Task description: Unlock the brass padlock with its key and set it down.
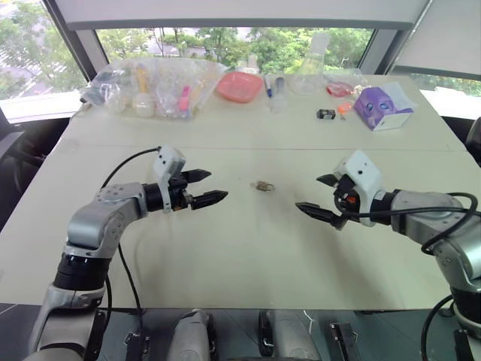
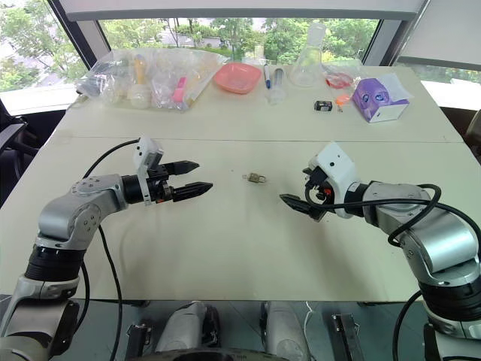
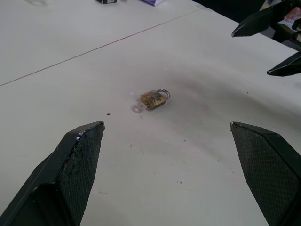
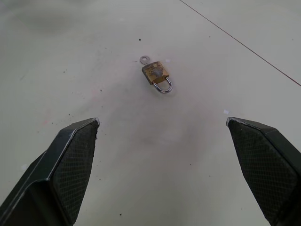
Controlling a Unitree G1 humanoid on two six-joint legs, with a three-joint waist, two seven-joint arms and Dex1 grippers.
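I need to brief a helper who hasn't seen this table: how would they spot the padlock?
On the white table, look between the two open grippers. The brass padlock lies flat there, alone, tiny and yellowish with a silvery shackle, a key at its base, unlike the black box farther back.

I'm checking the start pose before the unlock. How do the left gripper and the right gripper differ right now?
The left gripper points nearly level toward the brass padlock; the right gripper tilts more steeply down at it. The left gripper's fingers and the right gripper's are spread about equally wide. Shared: both are open, empty, hovering above the table, flanking the padlock without touching it.
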